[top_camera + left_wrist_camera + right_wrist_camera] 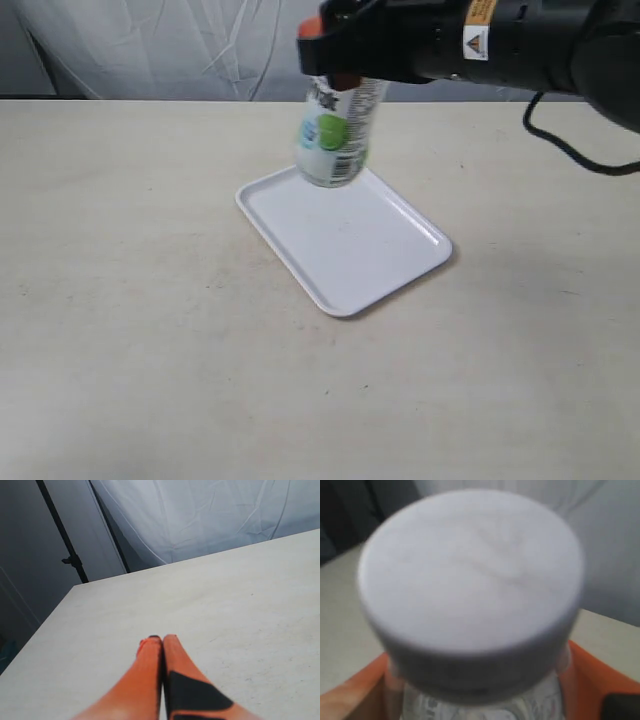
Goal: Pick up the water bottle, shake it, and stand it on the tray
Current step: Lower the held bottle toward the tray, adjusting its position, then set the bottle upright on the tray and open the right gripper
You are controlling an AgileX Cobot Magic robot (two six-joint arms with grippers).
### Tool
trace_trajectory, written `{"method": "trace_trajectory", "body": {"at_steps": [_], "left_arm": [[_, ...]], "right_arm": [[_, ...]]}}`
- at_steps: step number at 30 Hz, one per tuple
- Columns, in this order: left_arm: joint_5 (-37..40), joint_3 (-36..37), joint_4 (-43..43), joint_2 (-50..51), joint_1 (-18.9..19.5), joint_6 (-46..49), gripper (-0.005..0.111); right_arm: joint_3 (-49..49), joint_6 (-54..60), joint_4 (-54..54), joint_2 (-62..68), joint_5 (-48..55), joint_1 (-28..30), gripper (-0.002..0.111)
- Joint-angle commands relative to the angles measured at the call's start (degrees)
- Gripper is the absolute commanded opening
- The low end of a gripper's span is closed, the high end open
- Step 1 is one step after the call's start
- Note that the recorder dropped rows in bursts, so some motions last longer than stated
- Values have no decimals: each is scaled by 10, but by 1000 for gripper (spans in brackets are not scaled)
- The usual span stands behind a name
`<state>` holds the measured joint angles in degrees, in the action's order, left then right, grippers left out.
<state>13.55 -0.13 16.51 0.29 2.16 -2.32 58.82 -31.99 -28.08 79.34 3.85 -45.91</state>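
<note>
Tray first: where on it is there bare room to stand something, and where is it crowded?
The tray is bare from its middle to the near and right corners. Crowded only at its far corner, where the right gripper holds the water bottle over it.
</note>
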Motion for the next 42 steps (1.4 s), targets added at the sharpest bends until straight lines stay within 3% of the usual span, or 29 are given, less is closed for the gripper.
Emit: {"method": "trace_trajectory", "body": {"at_steps": [1, 7, 19, 33, 35, 37, 40, 42], "left_arm": [[1, 1, 1, -3, 0, -3, 0], [1, 1, 1, -3, 0, -3, 0], [1, 1, 1, -3, 0, -3, 0], [1, 1, 1, -3, 0, -3, 0], [1, 1, 1, -3, 0, -3, 0], [1, 1, 1, -3, 0, -3, 0], [1, 1, 1, -3, 0, -3, 0], [1, 1, 1, -3, 0, -3, 0]], "right_arm": [[10, 15, 2, 0, -86, -46, -1], [7, 69, -40, 10, -55, -30, -1], [-43, 70, -29, 151, -194, 66, -1], [-42, 96, -21, 230, -214, 66, -1], [-42, 96, -21, 233, -214, 66, 8], [-42, 96, -21, 233, -210, 66, 23], [-42, 96, -8, 233, -208, 66, 62], [-42, 96, 13, 233, -201, 66, 94]]}}
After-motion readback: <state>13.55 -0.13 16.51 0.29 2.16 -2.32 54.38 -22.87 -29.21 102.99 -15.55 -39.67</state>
